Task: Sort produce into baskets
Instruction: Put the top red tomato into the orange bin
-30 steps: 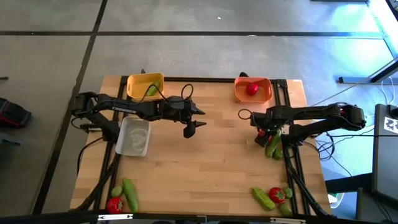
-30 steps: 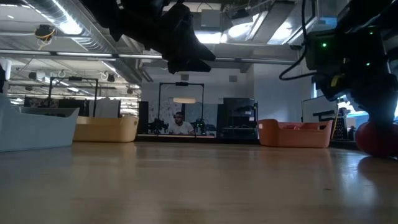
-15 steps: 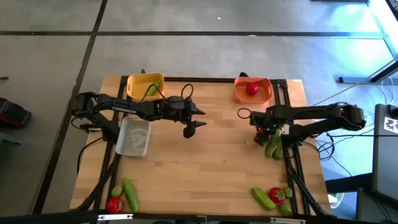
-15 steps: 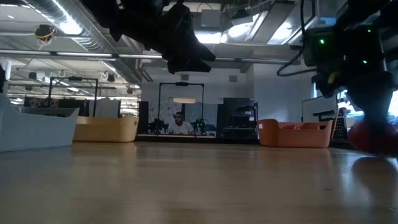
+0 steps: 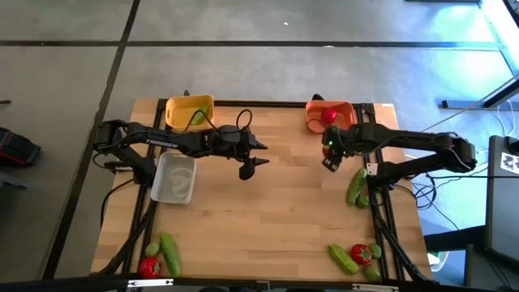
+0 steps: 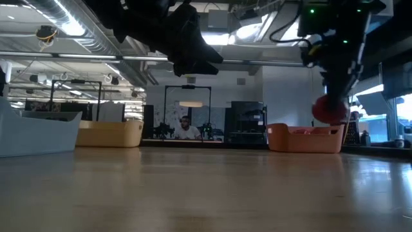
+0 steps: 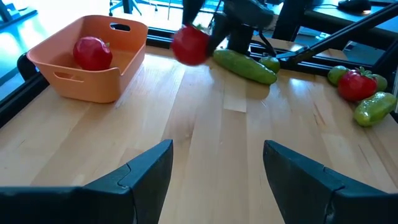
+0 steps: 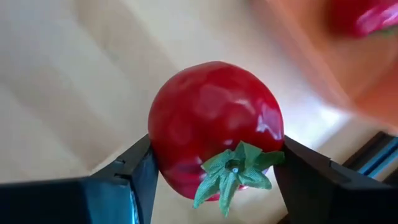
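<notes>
From above, I see my right gripper [image 5: 328,152] just below the rounded orange basket [image 5: 340,126] at upper right, while my left gripper [image 5: 258,154] hovers with fingers spread over bare plank wood at centre. At table level the tomato [image 6: 329,111] hangs clear of the tabletop [image 6: 193,193]. My right wrist view shows both dark fingers [image 8: 130,177] clamped on its glossy red skin [image 8: 214,127], leafy green top toward me.

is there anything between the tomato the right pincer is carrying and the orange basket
Nothing visible. The right pincer holds the tomato in the air just short of the orange basket, with only bare table between; one tomato already lies inside.
</notes>
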You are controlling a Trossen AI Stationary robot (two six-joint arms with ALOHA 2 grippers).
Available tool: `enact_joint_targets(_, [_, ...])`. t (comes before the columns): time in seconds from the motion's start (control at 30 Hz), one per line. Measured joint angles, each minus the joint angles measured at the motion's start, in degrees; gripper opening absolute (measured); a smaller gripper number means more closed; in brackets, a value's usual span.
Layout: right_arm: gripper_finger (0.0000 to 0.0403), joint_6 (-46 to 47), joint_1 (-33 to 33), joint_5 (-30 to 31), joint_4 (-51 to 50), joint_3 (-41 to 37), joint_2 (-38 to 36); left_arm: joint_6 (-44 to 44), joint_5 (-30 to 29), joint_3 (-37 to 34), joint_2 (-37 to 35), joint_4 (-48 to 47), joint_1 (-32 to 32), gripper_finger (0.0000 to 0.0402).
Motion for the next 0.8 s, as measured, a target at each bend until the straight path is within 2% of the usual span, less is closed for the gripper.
enact_joint_targets(0.1, [0.0248,-3.08,-3.39,1.56,2.85,1.27,0.00,0.02,0.00,0.00,0.00,0.00,0.00,0.0245])
enact_joint_targets(0.4, [0.0248,-11.65,-14.64,0.71,17.55,1.39,2.03,0.04,0.00,0.00,0.00,0.00,0.00,0.0245])
enact_joint_targets(0.8, [0.0249,-19.86,-25.94,-1.05,32.80,1.37,14.53,0.04,0.02,0.00,0.00,0.00,0.00,0.0245])
